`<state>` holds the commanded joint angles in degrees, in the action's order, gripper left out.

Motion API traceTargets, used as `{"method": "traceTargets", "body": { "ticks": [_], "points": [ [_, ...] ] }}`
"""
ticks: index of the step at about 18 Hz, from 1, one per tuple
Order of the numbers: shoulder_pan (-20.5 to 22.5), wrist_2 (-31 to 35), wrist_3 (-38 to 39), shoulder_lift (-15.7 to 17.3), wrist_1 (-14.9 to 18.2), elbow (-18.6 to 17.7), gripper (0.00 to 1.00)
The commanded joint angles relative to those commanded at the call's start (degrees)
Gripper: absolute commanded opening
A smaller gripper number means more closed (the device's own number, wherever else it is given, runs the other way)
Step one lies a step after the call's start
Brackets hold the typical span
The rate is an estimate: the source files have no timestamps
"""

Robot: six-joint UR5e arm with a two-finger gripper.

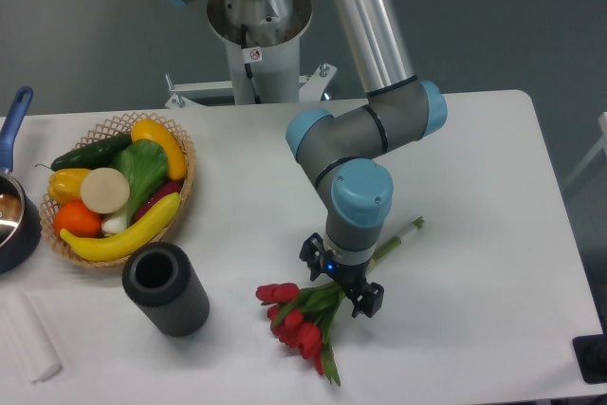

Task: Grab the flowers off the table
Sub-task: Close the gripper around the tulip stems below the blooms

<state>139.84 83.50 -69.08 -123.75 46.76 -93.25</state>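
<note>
The flowers (302,322), a bunch of red tulips with green leaves, lie on the white table (474,158) near its front edge, heads toward the lower left and pale-tipped stems running up to the right. My gripper (339,285) hangs low over the stems, just behind the leaves. Its two dark fingers stand apart, one on each side of the stems, so it is open and grips nothing. The arm's wrist hides part of the stems.
A black cylinder (167,288) stands left of the flowers. Behind it sits a woven basket (114,130) of fruit and vegetables. A dark pot with a blue handle (13,206) is at the left edge, and a white block (30,337) lies at the front left.
</note>
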Motion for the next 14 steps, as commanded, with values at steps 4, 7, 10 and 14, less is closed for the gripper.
{"method": "traceTargets", "body": {
  "ticks": [4,7,10,14],
  "points": [
    [-0.09,0.00,-0.09,0.00,-0.09,-0.26,0.97],
    [0.00,0.00,0.00,0.00,-0.09,-0.26,0.92],
    [0.00,0.00,0.09,0.09,-0.44,-0.26,0.85],
    [-0.09,-0.09,-0.35,0.52,-0.53,-0.96,0.63]
  ]
}}
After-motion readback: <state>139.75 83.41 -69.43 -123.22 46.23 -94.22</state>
